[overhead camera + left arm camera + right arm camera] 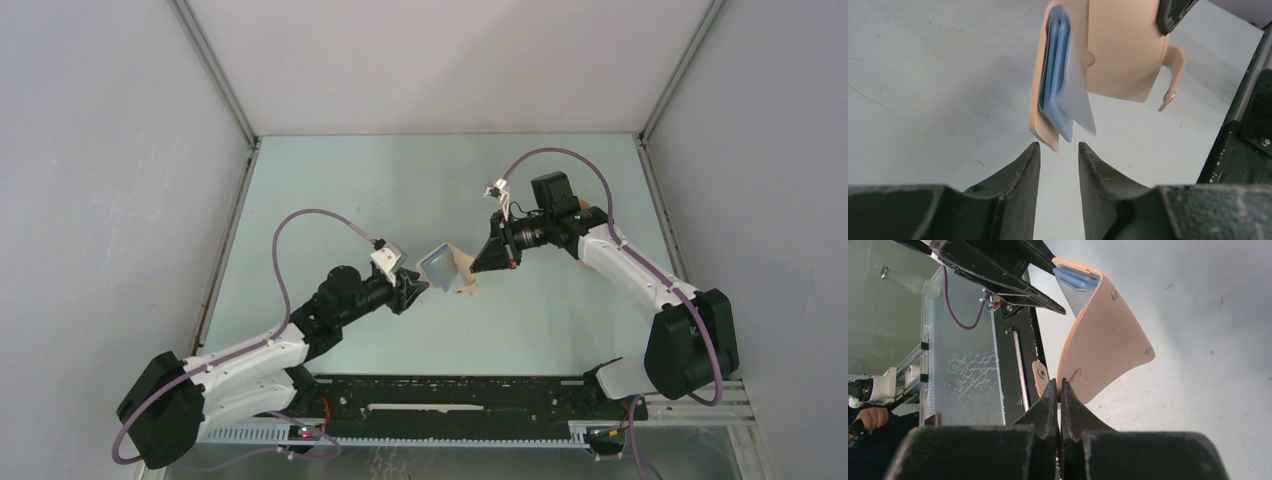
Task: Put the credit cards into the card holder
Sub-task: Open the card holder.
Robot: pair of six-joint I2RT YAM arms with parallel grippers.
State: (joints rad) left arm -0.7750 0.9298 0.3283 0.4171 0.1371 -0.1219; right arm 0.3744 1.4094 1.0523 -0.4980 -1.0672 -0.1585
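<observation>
— Cards (1060, 80) are sticking out of the card holder (1123, 55). Are you seeing that?
— Yes. The cards, light blue with a paler one skewed in front, are sitting in the holder's pocket and jutting from its open edge. Their long axis is pointing roughly at the left claw (1058, 155).
— Which arm is nearer to them?
— The left one. Its claw is standing spread and gripping nothing. It is lined up just beside the cards' exposed ends, with a small gap showing between.
— And the holder itself?
— It is hanging above the desk (330, 180), not resting on it. The right claw (1058, 390) is pinching the holder's flap edge, on the side away from the cards.
— So what is the next move calling for?
— I am guessing a straight push along that axis, seating the cards deeper.
</observation>
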